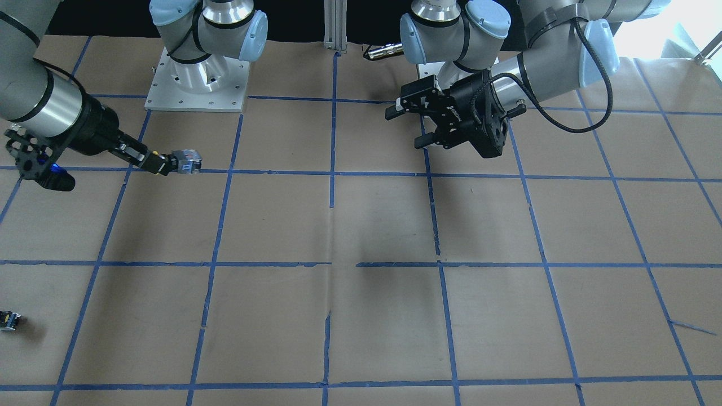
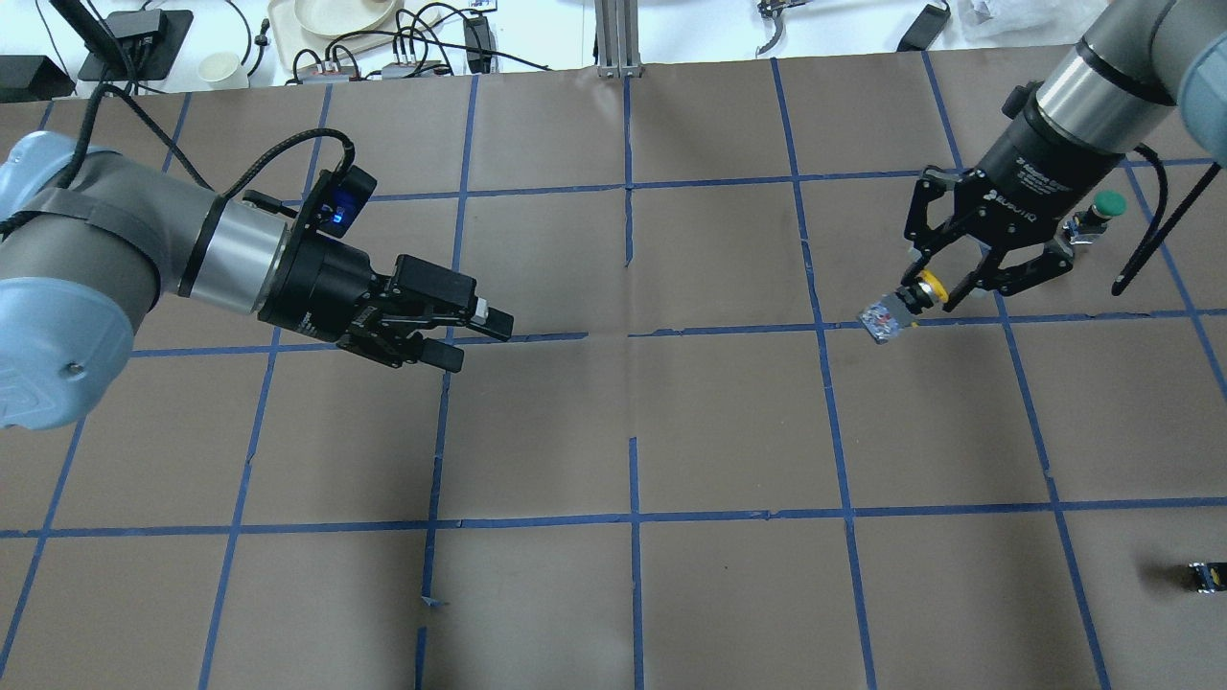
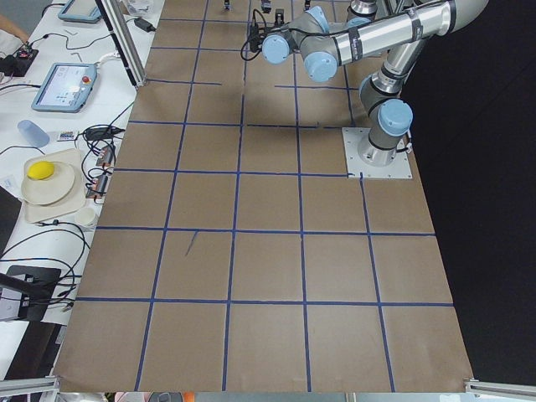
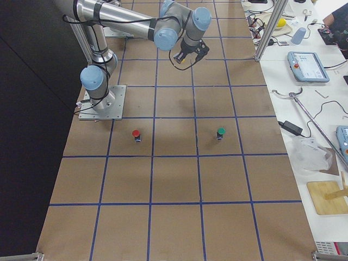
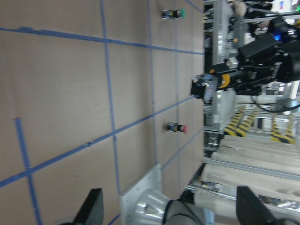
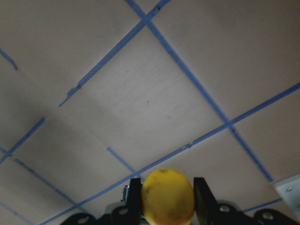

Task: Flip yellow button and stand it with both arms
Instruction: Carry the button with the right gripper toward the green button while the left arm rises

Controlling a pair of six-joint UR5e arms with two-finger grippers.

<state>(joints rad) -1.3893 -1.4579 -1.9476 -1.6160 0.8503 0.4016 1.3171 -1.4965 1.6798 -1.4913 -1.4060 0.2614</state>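
Note:
My right gripper (image 2: 935, 295) is shut on the yellow button (image 2: 906, 305) and holds it in the air above the table. The yellow cap sits between the fingers and the grey-black body sticks out towards the table's middle. It also shows in the front-facing view (image 1: 185, 161), in the left wrist view (image 5: 209, 85), and as a yellow cap (image 6: 168, 195) between the pads in the right wrist view. My left gripper (image 2: 472, 341) is open and empty. It hovers left of the middle and points at the button from well apart.
A green-capped button (image 2: 1100, 213) stands just behind the right gripper. A red-capped button (image 4: 136, 134) stands near the right arm's base. The tabletop is brown paper with blue tape lines.

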